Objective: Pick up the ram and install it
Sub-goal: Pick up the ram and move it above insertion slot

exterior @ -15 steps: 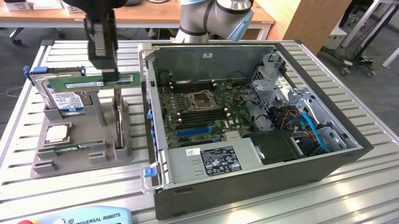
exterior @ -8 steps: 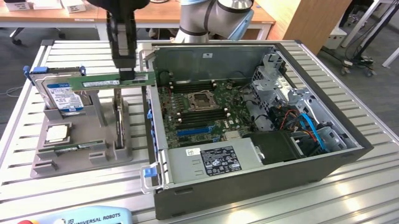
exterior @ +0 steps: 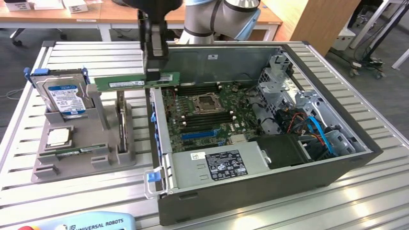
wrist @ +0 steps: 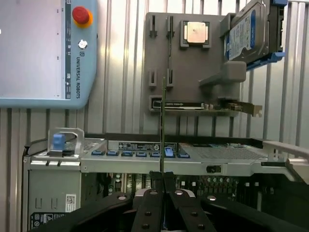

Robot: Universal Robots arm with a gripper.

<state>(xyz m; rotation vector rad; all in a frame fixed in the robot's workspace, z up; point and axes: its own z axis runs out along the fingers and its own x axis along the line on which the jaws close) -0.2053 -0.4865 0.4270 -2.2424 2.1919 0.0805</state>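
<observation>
Hand [wrist: 162,180] clamped on ram [exterior: 137,80]. Stick level, edge down, in air over PC case [exterior: 268,189] wall on exterior view's left, near gray fixture [exterior: 76,163]. Judgement: keep stick parallel to DIMM slots [exterior: 191,89] by CPU socket [exterior: 206,103]; match notch, avoid tilt.

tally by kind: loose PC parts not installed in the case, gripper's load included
Ram sticks: 2, one held by the gripper, one in the gray fixture
Hard drive: 1
Processor chip: 1
Expansion card: 1
Total: 5
</observation>
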